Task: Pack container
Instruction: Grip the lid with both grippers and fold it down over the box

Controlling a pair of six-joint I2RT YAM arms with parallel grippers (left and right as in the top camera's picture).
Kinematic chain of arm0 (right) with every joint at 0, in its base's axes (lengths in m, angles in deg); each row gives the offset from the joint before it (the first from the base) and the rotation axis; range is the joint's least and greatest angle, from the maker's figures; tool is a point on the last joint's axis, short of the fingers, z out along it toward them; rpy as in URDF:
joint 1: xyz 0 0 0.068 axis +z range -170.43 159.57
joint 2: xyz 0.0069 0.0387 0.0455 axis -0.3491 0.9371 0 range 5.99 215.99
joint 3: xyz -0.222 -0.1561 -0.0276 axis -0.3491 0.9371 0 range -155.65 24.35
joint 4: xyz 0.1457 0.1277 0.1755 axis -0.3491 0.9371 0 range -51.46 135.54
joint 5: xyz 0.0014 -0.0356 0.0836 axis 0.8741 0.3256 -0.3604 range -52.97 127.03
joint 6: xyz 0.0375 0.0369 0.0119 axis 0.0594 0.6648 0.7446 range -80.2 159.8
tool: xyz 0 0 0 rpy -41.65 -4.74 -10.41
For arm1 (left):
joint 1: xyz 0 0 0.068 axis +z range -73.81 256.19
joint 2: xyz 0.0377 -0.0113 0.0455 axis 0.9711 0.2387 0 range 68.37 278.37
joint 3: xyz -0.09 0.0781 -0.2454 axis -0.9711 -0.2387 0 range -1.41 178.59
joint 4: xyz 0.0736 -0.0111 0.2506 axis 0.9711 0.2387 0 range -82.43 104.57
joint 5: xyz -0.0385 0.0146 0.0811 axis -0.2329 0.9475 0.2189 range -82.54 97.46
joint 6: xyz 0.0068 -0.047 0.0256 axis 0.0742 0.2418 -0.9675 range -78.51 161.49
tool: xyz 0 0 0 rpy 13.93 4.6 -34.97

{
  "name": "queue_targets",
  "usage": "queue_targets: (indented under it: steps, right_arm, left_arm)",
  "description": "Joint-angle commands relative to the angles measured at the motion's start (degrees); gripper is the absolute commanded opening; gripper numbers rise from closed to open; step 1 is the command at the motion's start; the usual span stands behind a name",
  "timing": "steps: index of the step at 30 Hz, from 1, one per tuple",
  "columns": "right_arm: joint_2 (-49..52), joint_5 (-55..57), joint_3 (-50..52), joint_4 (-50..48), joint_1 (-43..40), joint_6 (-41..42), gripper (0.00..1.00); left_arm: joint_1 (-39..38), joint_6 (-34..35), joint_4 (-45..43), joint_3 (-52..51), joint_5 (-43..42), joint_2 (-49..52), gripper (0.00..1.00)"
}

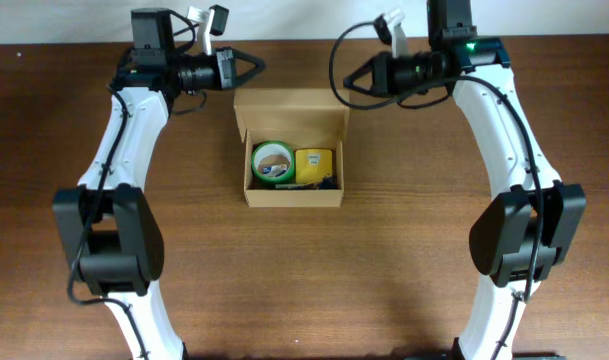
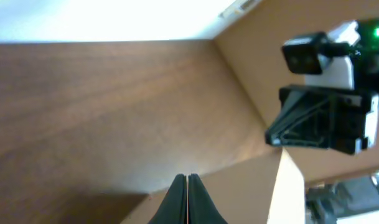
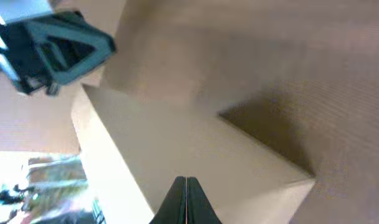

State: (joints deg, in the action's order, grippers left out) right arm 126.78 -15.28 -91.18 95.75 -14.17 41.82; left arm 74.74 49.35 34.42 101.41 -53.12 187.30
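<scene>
The container (image 1: 293, 196) is a tan cardboard box in the middle of the table. Its flap lid (image 1: 289, 108) stands open at the back. Inside lie a green-rimmed roll (image 1: 272, 162) and a yellow pack (image 1: 315, 164). My left gripper (image 1: 261, 67) is shut and empty, just off the lid's back left corner. My right gripper (image 1: 344, 82) is shut and empty at the lid's back right corner. In the left wrist view the shut fingertips (image 2: 187, 180) hover over the lid (image 2: 239, 186). In the right wrist view the shut fingertips (image 3: 186, 181) hover over the lid (image 3: 195, 143).
The brown wooden table (image 1: 434, 300) runs to a pale wall at the back. Both white arms (image 1: 114, 150) flank the box at left and right. Each wrist view shows the other gripper (image 2: 320, 121) across the lid.
</scene>
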Motion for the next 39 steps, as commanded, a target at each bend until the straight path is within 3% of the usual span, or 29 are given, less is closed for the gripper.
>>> queue_targets:
  steps: [1,6,15,21,29,35,39]
  right_arm:
    - [-1.6,1.4,-0.5,4.6,0.4,-6.5,0.04]
    - [-1.6,8.3,-0.5,12.4,2.8,-12.1,0.03]
    - [-1.6,9.8,-0.5,21.9,5.0,-12.8,0.04]
    - [-3.2,10.6,-1.0,23.2,4.8,-13.8,0.04]
    - [-12.4,17.0,-1.0,24.4,5.9,-13.5,0.04]
    - [-21.1,18.6,-0.8,26.9,6.1,-13.2,0.04]
    - [-26.0,21.8,3.2,26.6,6.1,-14.1,0.04]
  left_arm:
    - [-1.9,-8.1,5.2,0.9,2.9,-2.6,0.02]
    - [-5.2,-14.4,16.4,0.9,9.0,-2.8,0.02]
    - [-7.9,-15.3,29.1,0.9,17.6,-3.5,0.02]
    - [-7.9,-15.3,30.5,0.9,19.1,-7.6,0.02]
    - [-10.7,-16.4,34.9,0.8,32.2,-20.4,0.02]
    - [-12.0,-18.6,39.7,0.0,33.1,-29.3,0.02]
    - [-12.0,-19.8,39.2,-6.5,34.1,-34.3,0.02]
